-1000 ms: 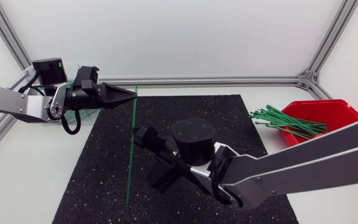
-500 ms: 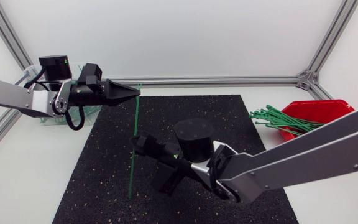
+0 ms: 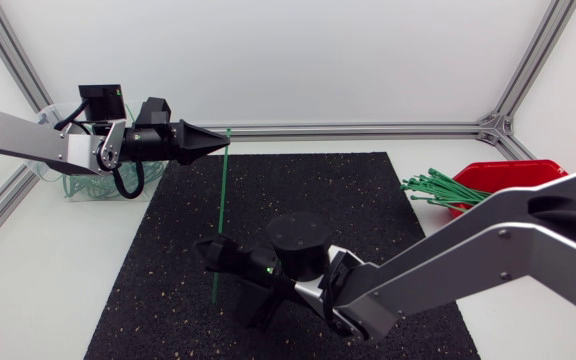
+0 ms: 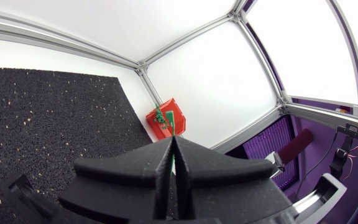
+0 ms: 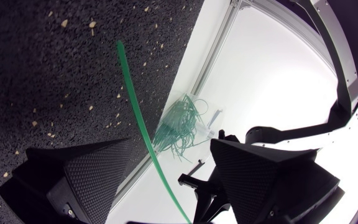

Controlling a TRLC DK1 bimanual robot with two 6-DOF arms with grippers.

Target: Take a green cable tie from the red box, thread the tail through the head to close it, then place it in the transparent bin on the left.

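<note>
A straight green cable tie (image 3: 221,215) stands nearly upright over the black mat (image 3: 368,190). My left gripper (image 3: 215,143) is shut on its top end, and a green sliver (image 4: 173,163) shows between the pressed fingers. My right gripper (image 3: 236,280) is open low over the mat, at the tie's lower part. In the right wrist view the tie (image 5: 143,140) runs between the spread fingers without both touching it. The red box (image 3: 516,184) with loose green ties (image 3: 460,194) sits at the right. The transparent bin (image 3: 76,186) at the left holds looped ties.
The grey frame rails (image 3: 368,130) run along the table's back and sides. In the left wrist view the red box (image 4: 166,118) lies far ahead across the mat. The bin (image 5: 182,134) with ties shows beyond my right gripper's fingers.
My left gripper has moved right with the tie's top end. My right gripper has slid toward the near-left of the mat and sits lower along the tie.
</note>
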